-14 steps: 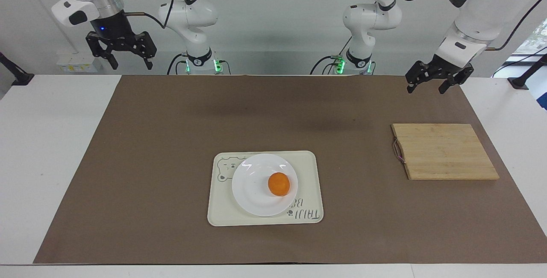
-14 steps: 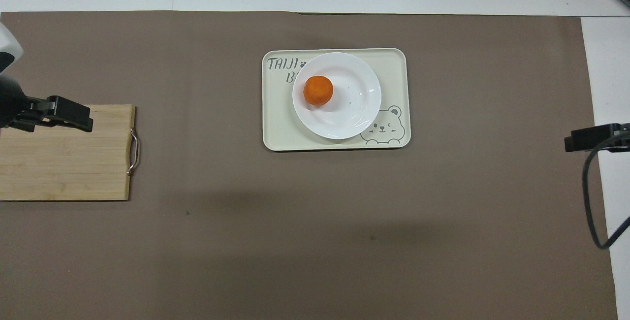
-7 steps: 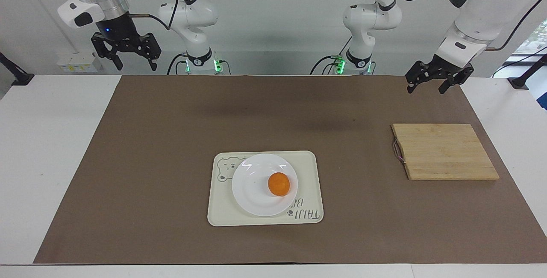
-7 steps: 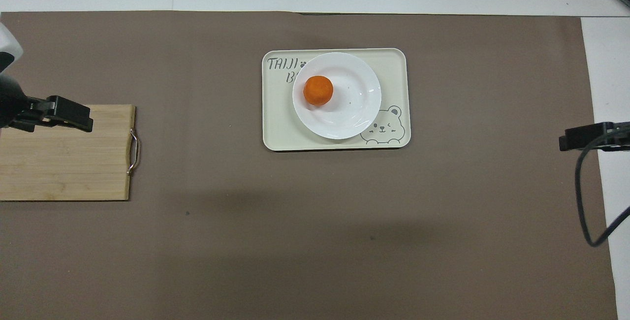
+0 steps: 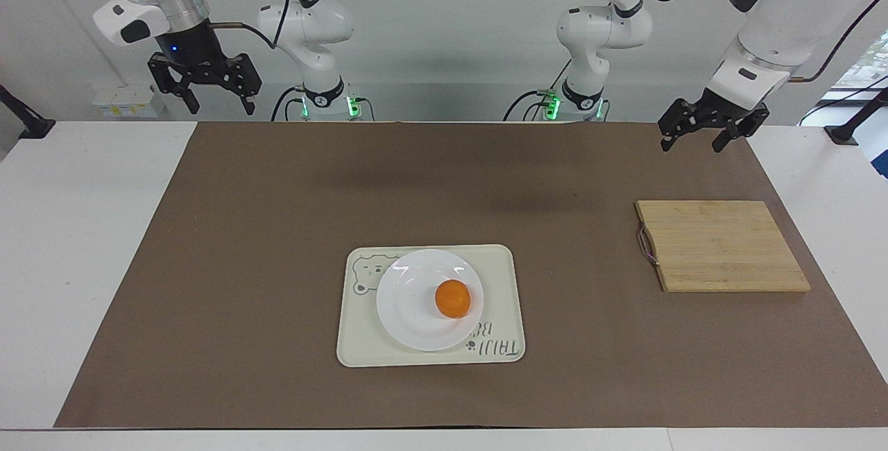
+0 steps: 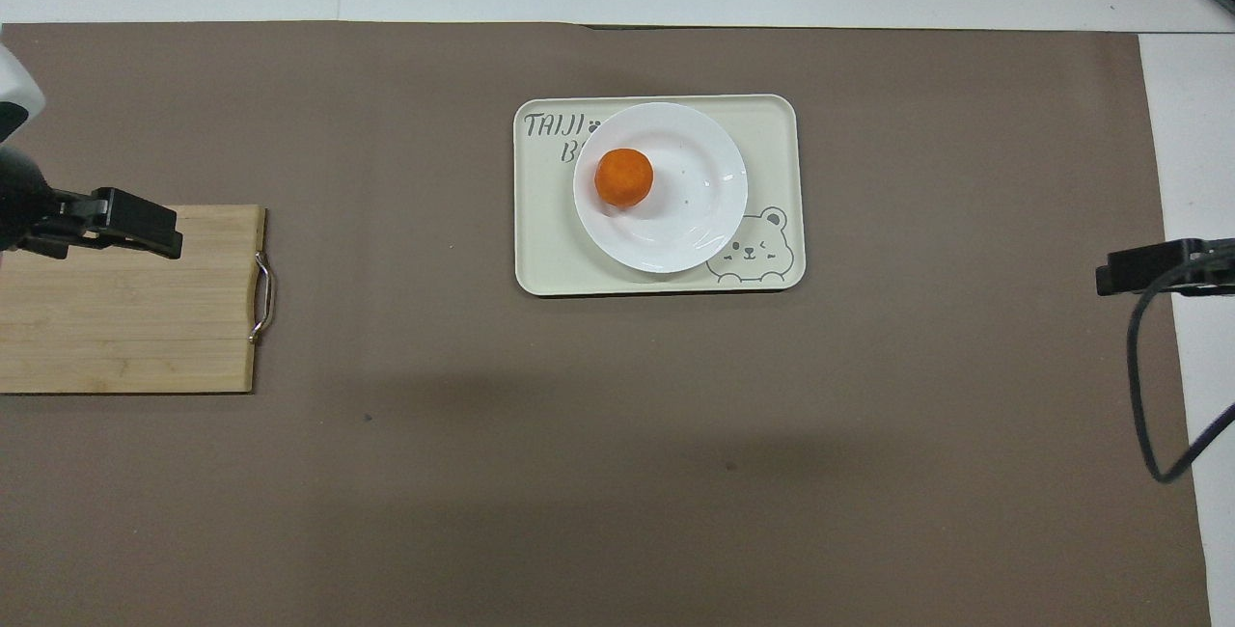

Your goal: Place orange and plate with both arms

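Note:
The orange [image 5: 453, 299] [image 6: 623, 177] rests on the white plate [image 5: 409, 312] [image 6: 695, 212], off its centre toward the left arm's end of the table. The plate lies on a cream tray. My left gripper [image 5: 692, 146] hangs open and empty in the air, over the wooden board, near its handle. My right gripper [image 5: 216, 107] is raised high over the mat at the right arm's end, open and empty. Both are well apart from the plate.
The cream tray [image 5: 357, 348] [image 6: 772, 125] with a bear drawing sits mid-mat under the plate. A wooden cutting board [image 5: 721, 246] [image 6: 125, 318] with a metal handle lies at the left arm's end. A brown mat [image 5: 243, 264] covers the white table.
My right gripper has shifted a little toward the table's middle and stopped. The left gripper, orange and plate have not moved.

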